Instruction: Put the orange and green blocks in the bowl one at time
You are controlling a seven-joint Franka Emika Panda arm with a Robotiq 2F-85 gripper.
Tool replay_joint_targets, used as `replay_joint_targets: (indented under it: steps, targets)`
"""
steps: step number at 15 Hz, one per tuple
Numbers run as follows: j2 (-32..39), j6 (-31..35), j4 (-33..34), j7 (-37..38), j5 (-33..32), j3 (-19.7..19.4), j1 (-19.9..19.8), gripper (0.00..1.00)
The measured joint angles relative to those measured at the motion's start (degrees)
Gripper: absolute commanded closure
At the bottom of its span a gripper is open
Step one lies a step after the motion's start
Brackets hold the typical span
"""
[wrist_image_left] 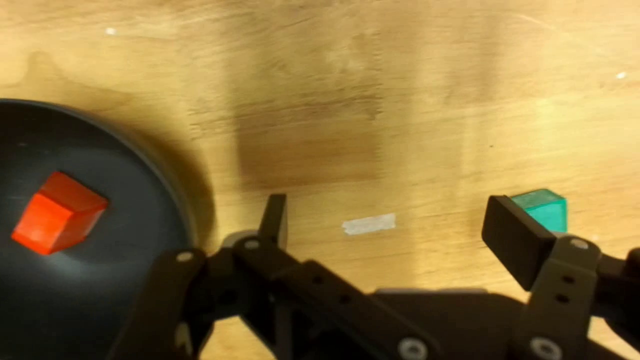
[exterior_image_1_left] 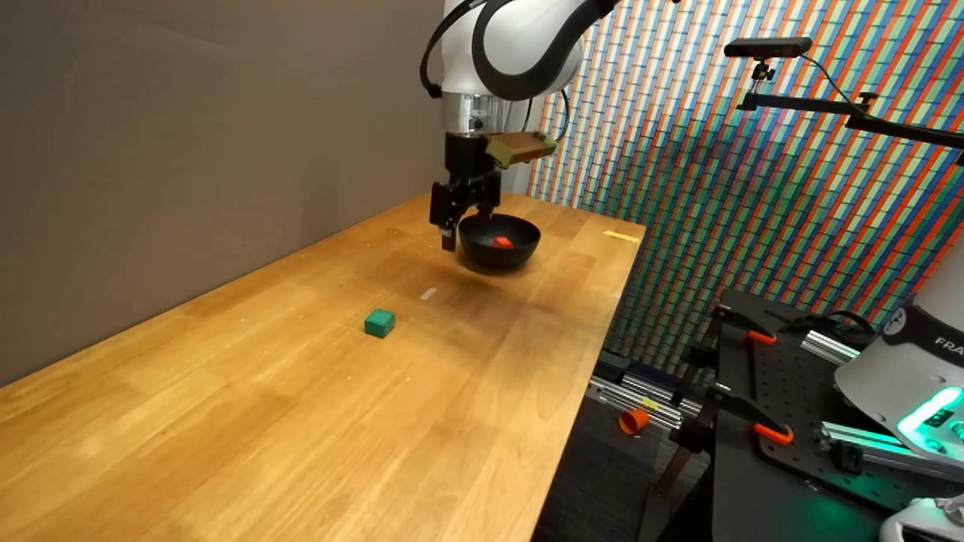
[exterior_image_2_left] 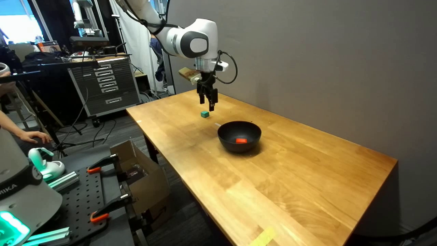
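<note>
The orange block lies inside the black bowl in both exterior views: block [exterior_image_1_left: 502, 242] in bowl [exterior_image_1_left: 493, 260], and block [exterior_image_2_left: 241, 140] in bowl [exterior_image_2_left: 235, 128]. In the wrist view the orange block [wrist_image_left: 57, 215] sits on the bottom of the bowl [wrist_image_left: 135, 200] at left. The green block [exterior_image_1_left: 379, 323] stands on the bare table, apart from the bowl; it also shows in an exterior view [exterior_image_2_left: 205, 114]. In the wrist view the right finger partly hides the green block [wrist_image_left: 549, 212]. My gripper [wrist_image_left: 395, 225] is open and empty above the table, between bowl and green block; both exterior views show it [exterior_image_1_left: 467, 226] [exterior_image_2_left: 207, 104].
The wooden table [exterior_image_1_left: 324, 421] runs along a grey wall [exterior_image_1_left: 188, 150]. A white tape strip [wrist_image_left: 369, 224] lies on the table below the gripper. Yellow tape [exterior_image_2_left: 263, 237] marks a table end. An orange cup [exterior_image_1_left: 633, 421] is on the floor.
</note>
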Motion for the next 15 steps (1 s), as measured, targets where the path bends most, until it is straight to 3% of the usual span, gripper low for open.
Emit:
replay_joint_targets:
  steps: [5, 15]
  targets:
    - [7.0, -0.1, 5.5, -3.5, 0.5, 2.9, 0.8, 0.0]
    - [21.0, -2.4, 19.8, -7.1, 0.5, 3.5, 4.7, 0.0]
